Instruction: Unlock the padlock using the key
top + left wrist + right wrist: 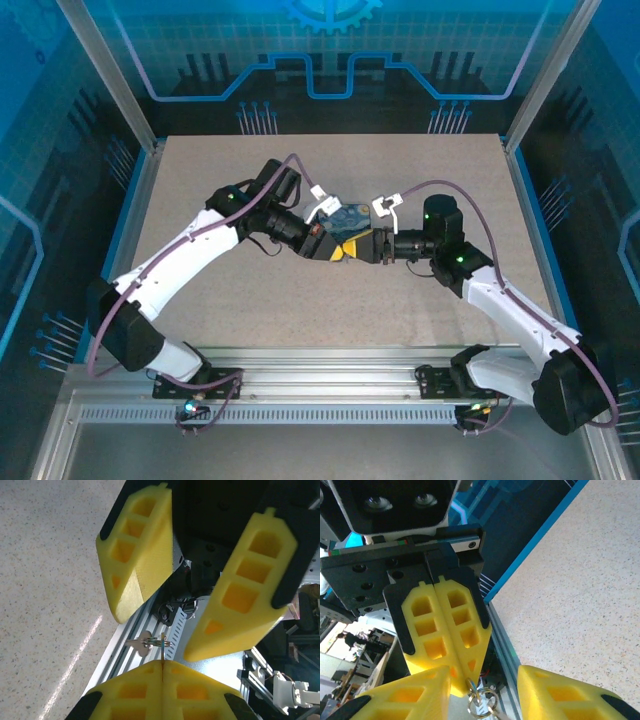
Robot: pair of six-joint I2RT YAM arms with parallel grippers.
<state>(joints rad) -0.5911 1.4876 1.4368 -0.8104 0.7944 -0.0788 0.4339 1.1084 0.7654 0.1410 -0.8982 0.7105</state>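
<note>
My left gripper (163, 662) is shut on the key (163, 651), a thin metal piece seen edge-on that sticks out from between its yellow pads. From it hang a split ring (483, 703) and a second small key (140, 642). My right gripper (483, 670) faces it tip to tip with its jaws apart, one finger on each side of the ring, touching nothing. The top view shows both grippers, left (340, 248) and right (362, 246), meeting above the middle of the table. A small blue-grey block (348, 213) sits just behind them; I cannot tell whether it is the padlock.
The speckled beige table (250, 170) is walled by a blue-edged frame (140, 190) on the left and right. An aluminium rail (320, 360) with both arm bases runs along the near edge. Purple cables loop over each arm.
</note>
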